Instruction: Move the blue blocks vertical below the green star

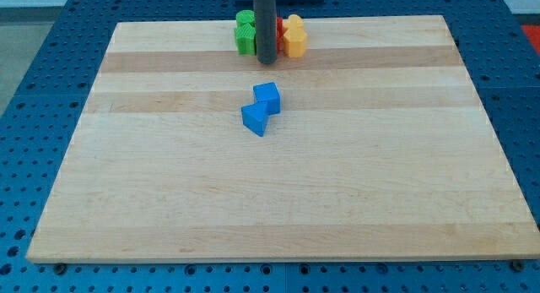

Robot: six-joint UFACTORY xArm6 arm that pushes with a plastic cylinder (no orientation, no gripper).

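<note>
- While no writing shows anywhere, a wooden board (pixel 169 200) lies on a blue perforated bench (pixel 34 40).
- At the board's top edge, near its middle, green blocks (pixel 245 33), shape unclear, sit left of my tip (pixel 267 57).
- My tip, a bare rod holding nothing, is between blocks at the lower edge of this cluster.
- Two blue blocks (pixel 261 109), touching, lie below my tip, apart from it.
- Rightward, a partly hidden red block (pixel 280 35) and two yellow blocks (pixel 294 36) complete the cluster.
</note>
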